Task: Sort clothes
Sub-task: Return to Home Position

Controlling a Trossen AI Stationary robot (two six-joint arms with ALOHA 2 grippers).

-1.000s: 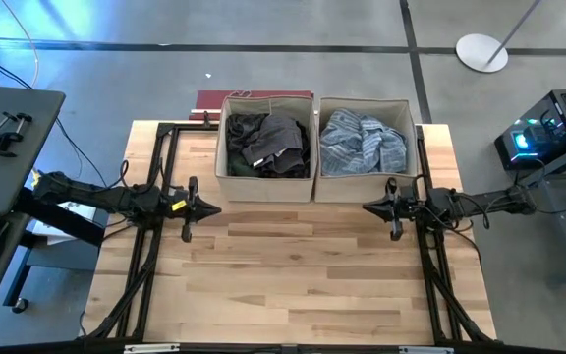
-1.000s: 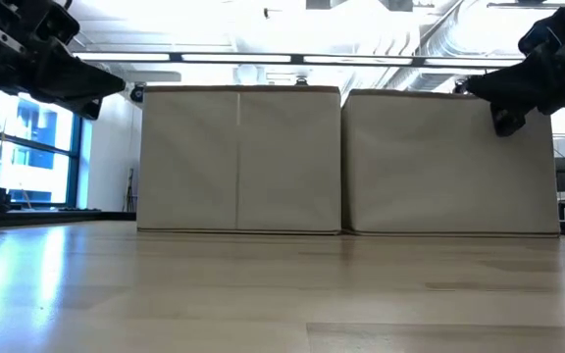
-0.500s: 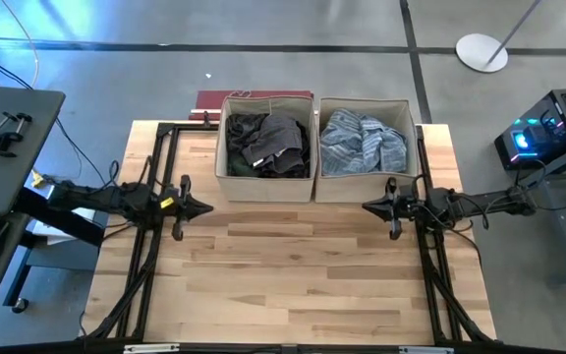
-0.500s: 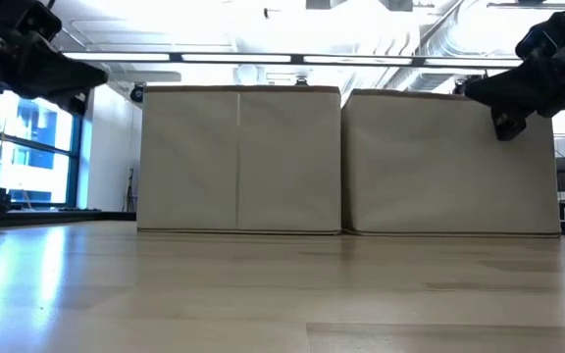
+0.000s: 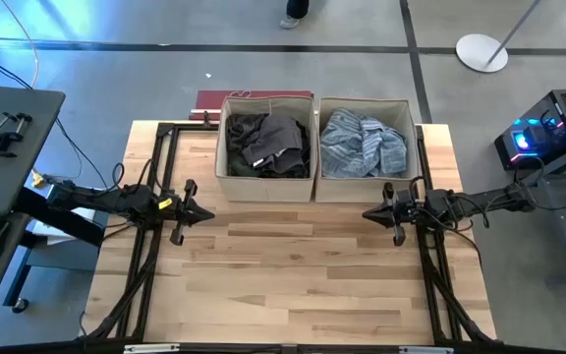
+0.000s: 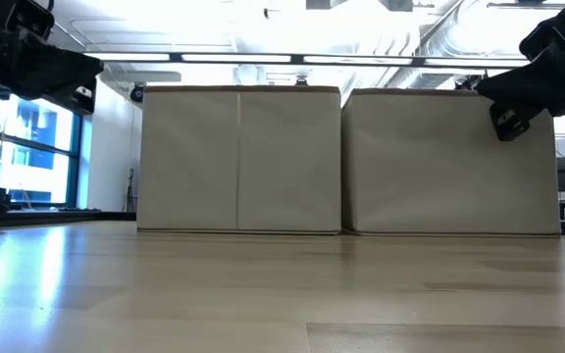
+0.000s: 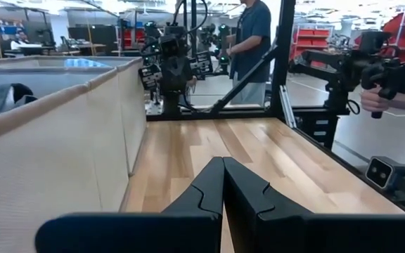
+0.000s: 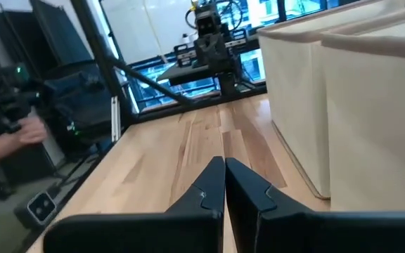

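Observation:
Two beige fabric boxes stand side by side at the table's far edge. The left box (image 5: pixel 265 147) holds dark clothes: a charcoal grey piece (image 5: pixel 281 136) and a darker top (image 5: pixel 244 128). The right box (image 5: pixel 364 149) holds a light blue striped shirt (image 5: pixel 362 142). My left gripper (image 5: pixel 210 212) is shut and empty, above the table to the near left of the left box. My right gripper (image 5: pixel 366 212) is shut and empty, just on the near side of the right box. Their shut fingertips show in the left wrist view (image 7: pixel 223 163) and in the right wrist view (image 8: pixel 224 163).
A dark metal frame (image 5: pixel 161 157) runs along the table's left and right sides. A red flat object (image 5: pixel 208 100) lies behind the left box. Bare wooden table (image 5: pixel 293 275) lies between and on the near side of the grippers. A person (image 7: pixel 253 35) stands beyond the table, and a hand (image 8: pixel 20 133) shows at one side.
My left gripper has drawn back toward the table's left edge, still shut. My right gripper has shifted slightly toward the near edge.

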